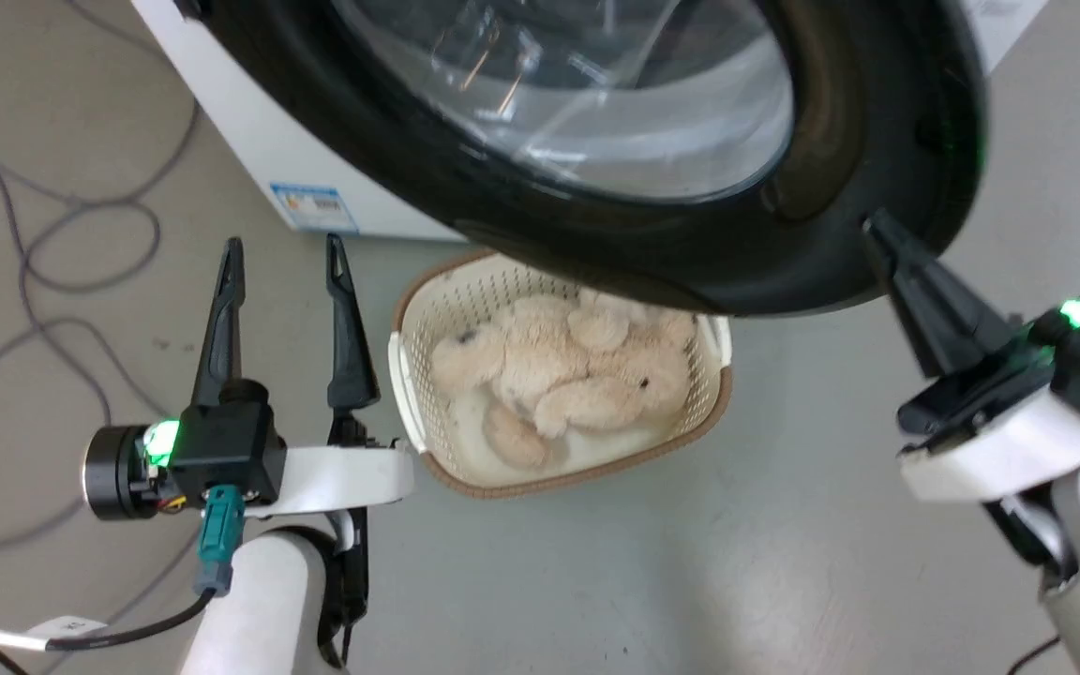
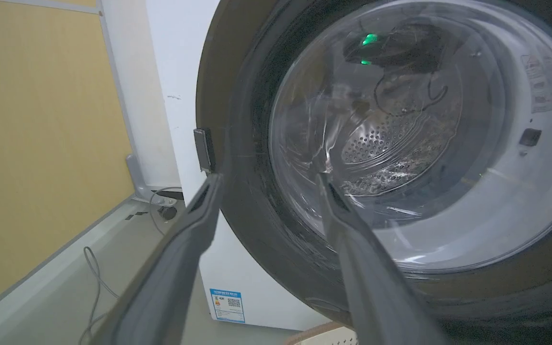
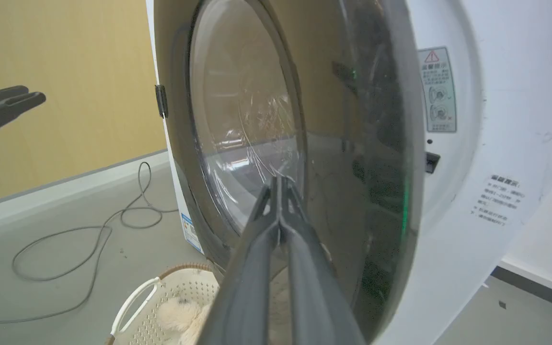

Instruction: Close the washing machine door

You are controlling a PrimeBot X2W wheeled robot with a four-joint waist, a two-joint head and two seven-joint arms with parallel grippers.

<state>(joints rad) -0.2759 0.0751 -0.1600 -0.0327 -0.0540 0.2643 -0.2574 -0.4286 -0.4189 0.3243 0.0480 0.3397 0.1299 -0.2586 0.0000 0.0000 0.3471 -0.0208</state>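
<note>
- While my right pincer (image 1: 877, 234) is clenched shut, its tips meet the washing machine door (image 1: 521, 216) at its black rim.
- Below that door, the cream basket (image 1: 540, 482) holds beige plush toys (image 1: 559, 375).
- My left pincer (image 1: 285, 246) hangs released, left of the cream basket.

Probably a test room or a lab corner fitted out as a laundry spot, rather than a lived-in home. A white front-loading washing machine (image 3: 506, 96) stands on a bare, smooth grey floor (image 1: 784, 581), with a small blue label (image 1: 313, 206) low on its front. Loose grey cables (image 1: 62, 272) lie in loops over the floor beside it. Behind runs a plain yellow wall panel (image 2: 41, 143) with a pale skirting (image 3: 65, 191) along its foot. A cream plastic basket (image 1: 406, 394) of beige plush toys (image 1: 559, 375) sits on the floor before the machine
</note>
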